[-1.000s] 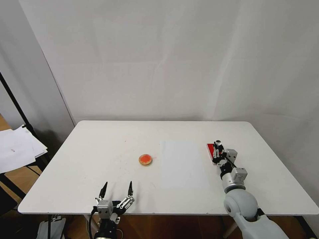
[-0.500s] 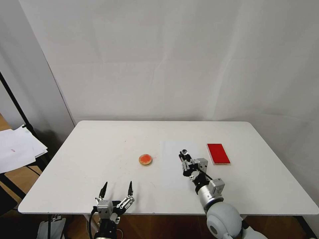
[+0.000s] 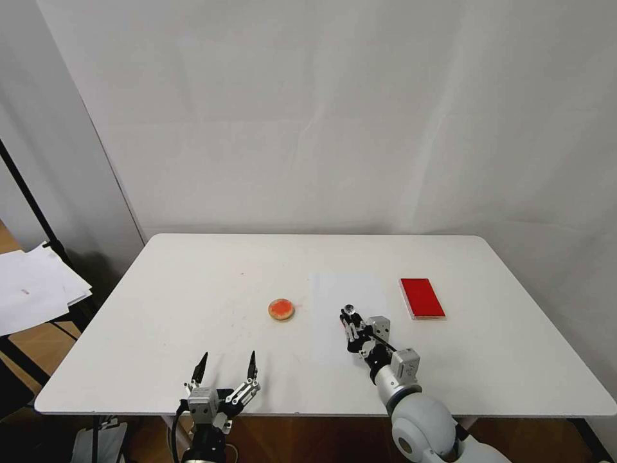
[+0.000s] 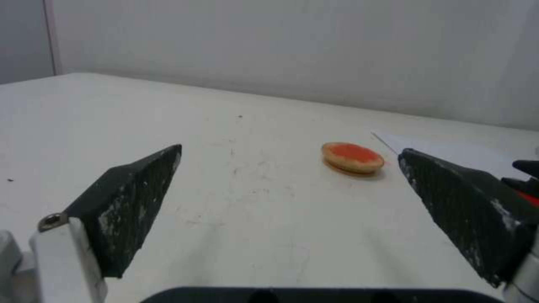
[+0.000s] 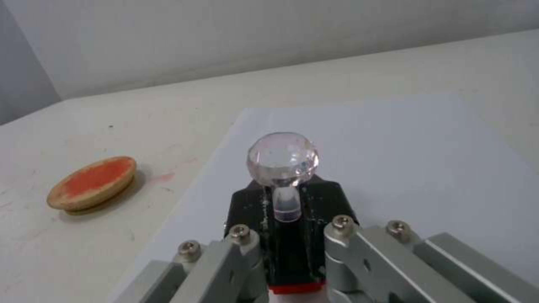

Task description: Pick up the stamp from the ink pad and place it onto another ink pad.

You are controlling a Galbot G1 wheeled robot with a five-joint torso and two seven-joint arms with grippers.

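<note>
I see right claw (image 3: 350, 328) clamped on stamp (image 5: 284, 176), over paper (image 3: 334, 289), between round pad (image 3: 281, 310) and red pad (image 3: 421, 298). Left claw (image 3: 225, 371) parked wide apart, empty, at near desk (image 3: 193, 283) edge.

There are 2 ink pads on the table (image 3: 193, 283): 1 red rectangular pad (image 3: 421, 298) and 1 small round pad (image 3: 281, 310). There is 1 stamp (image 3: 349, 318). There is 1 white paper sheet (image 3: 334, 302) on the table. There are 2 grippers: the left gripper (image 3: 225, 366) and the right gripper (image 3: 351, 330). Beside the table lies 1 pile of papers (image 3: 35, 286).
</note>
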